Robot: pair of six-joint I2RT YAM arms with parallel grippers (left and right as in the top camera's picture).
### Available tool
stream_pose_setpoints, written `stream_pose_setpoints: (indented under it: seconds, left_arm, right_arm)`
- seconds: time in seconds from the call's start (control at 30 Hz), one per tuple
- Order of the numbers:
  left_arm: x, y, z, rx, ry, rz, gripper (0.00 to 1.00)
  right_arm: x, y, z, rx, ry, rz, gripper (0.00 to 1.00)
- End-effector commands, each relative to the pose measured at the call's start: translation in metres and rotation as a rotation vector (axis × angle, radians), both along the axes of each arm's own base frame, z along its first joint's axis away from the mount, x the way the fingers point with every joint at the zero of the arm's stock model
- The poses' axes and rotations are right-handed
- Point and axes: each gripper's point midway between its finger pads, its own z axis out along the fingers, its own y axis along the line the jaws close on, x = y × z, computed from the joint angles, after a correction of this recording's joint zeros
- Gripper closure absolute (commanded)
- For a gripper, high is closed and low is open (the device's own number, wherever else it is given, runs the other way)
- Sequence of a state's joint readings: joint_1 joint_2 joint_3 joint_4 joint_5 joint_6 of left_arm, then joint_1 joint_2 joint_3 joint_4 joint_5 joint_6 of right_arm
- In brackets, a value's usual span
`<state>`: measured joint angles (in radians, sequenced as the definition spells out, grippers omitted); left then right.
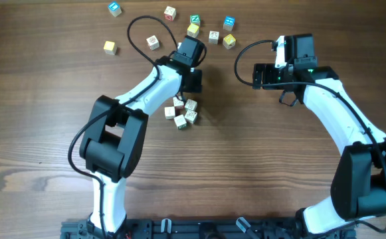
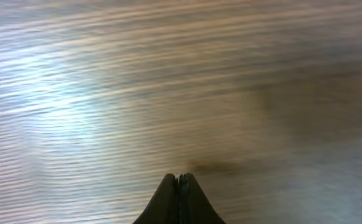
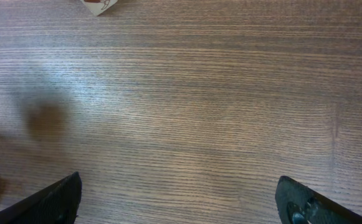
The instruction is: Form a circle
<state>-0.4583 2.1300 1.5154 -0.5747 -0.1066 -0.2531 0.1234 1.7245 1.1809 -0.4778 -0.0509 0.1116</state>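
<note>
The circle (image 1: 183, 111) lies near the middle of the table (image 1: 46, 99). It is a tight cluster of five small pale cubes with printed faces, packed so that neighbours touch or nearly touch. Its far-left cube sits partly under the edge of the left arm.

The left gripper (image 1: 193, 82) hangs just beyond the far side of the cluster and slightly to its right. It is close to the far cubes, but the overhead view does not show whether it touches them. In the left wrist view the left gripper (image 2: 179, 178) has its two fingers pressed flat together with nothing between them. Only blurred wood grain shows past the tips.

The right gripper (image 1: 258, 74) is well to the right of the circle and points left across the table. From its own wrist camera the right gripper (image 3: 177, 182) is spread as wide as it goes. One finger sits at each lower corner of the frame, with bare wood between them and nothing held. A red-printed cube (image 3: 100, 5) peeks in at the far edge of that view.

Loose cubes (image 1: 193, 30) are scattered along the far side of the table, apart from the circle.
</note>
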Motion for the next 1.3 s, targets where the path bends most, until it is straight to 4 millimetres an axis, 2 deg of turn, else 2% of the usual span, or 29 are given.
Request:
stream_pose_setpoints:
  seconds: [0.0, 0.27, 0.4, 0.67, 1.13, 1.27]
  left_arm:
    - [0.003, 0.026, -0.007, 0.051, 0.014, 0.070, 0.95]
    - [-0.010, 0.032, -0.012, 0.063, 0.074, 0.070, 0.96]
    - [-0.020, 0.017, -0.015, -0.019, 0.131, 0.036, 0.96]
    - [-0.029, 0.020, -0.018, -0.007, 0.172, 0.035, 0.96]
    - [-0.035, 0.017, -0.018, -0.027, 0.197, 0.027, 0.96]
    - [-0.034, 0.017, -0.018, -0.027, 0.195, 0.028, 0.93]
  right_arm:
    - [0.001, 0.001, 0.003, 0.003, -0.010, 0.000, 0.00]
    - [0.001, 0.001, 0.003, 0.003, -0.010, 0.000, 0.00]
    - [0.001, 0.001, 0.003, 0.003, -0.010, 0.000, 0.00]
    - [0.001, 0.001, 0.003, 0.004, -0.010, 0.000, 0.00]
    - [0.001, 0.001, 0.003, 0.003, -0.010, 0.000, 0.00]
    - [0.001, 0.001, 0.003, 0.003, -0.010, 0.000, 0.00]
